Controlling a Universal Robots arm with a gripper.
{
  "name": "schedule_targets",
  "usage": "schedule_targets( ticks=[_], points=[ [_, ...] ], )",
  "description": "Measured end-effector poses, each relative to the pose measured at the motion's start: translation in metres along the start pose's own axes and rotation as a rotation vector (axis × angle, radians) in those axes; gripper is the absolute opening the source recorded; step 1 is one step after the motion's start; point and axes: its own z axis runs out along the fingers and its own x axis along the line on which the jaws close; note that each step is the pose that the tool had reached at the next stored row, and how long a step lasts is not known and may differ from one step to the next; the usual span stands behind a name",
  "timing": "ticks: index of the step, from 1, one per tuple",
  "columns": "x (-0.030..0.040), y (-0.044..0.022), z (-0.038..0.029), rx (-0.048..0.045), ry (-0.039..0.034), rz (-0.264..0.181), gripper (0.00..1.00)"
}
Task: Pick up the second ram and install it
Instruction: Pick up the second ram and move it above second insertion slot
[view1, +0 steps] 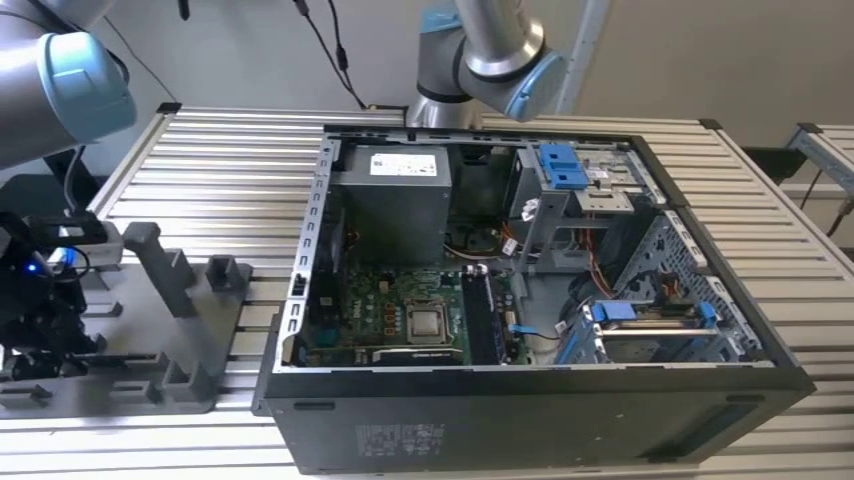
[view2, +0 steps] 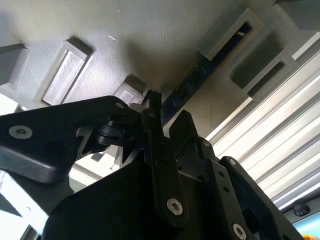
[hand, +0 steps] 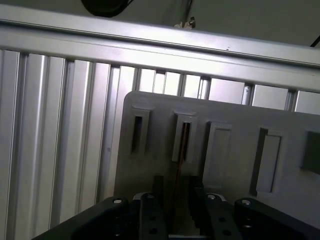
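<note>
Gripper (view1: 40, 300) hangs low over the grey holder tray (view1: 147, 350) on the slatted table (view1: 214, 150). In the exterior view that's approx 9 o'clock from the open computer case (view1: 534, 420). The second ram (hand: 184, 142) stands on edge in one of the tray's slots — not yet lifted.

In both wrist views the ram (view2: 200, 70) runs between the two black fingers (hand: 196, 197). Jaws look spread, one each side of the board w/ a sliver of gap on both faces, so astride it and not pinching. That's my read, since the gaps are thin.

Handling: prob. light, stiff and thin, but fragile, w/ chips on the flat faces and contacts likely along the edge down in the slot. Best held across the flat faces near mid-length, high on the exposed edge, so it stays square to the slot and doesn't twist. The smooth faces could slip under a weak pinch, and too hard a squeeze risks the chips. Any tilt would likely jam it vs the slot walls.

Inside the case the motherboard (view1: 400, 310) lies at approx 6 o'clock from the grey power supply box (view1: 387, 200). The ram is well apart from it — install step not begun.
</note>
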Motion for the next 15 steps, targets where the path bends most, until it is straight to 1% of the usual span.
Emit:
schedule_targets(
  ticks=[1, 3, 4, 5, 15],
  points=[
    [0.0000, 0.0000, 0.0000, 0.0000, 0.0001, 0.000, 0.34],
    [0.0000, 0.0000, 0.0000, 0.0000, 0.0004, 0.000, 0.22],
    [0.0000, 0.0000, 0.0000, -0.0001, 0.0005, 0.000, 0.22],
    [0.0000, 0.0000, 0.0000, -0.0002, 0.0006, 0.000, 0.16],
    [0.0000, 0.0000, 0.0000, -0.0002, 0.0019, 0.000, 0.14]
  ],
)
